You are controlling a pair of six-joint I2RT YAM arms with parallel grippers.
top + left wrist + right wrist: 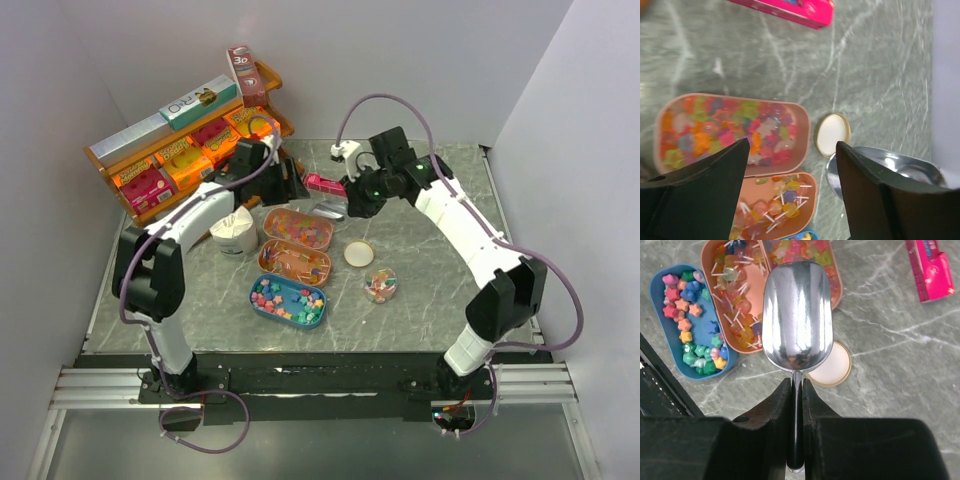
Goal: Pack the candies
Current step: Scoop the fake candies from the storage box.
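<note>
Tiny bright candies lie loose in three open trays.

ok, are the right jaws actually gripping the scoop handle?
Touching. In the right wrist view the right jaws press on both sides of the thin handle of the scoop, with no gap showing on either side.
</note>
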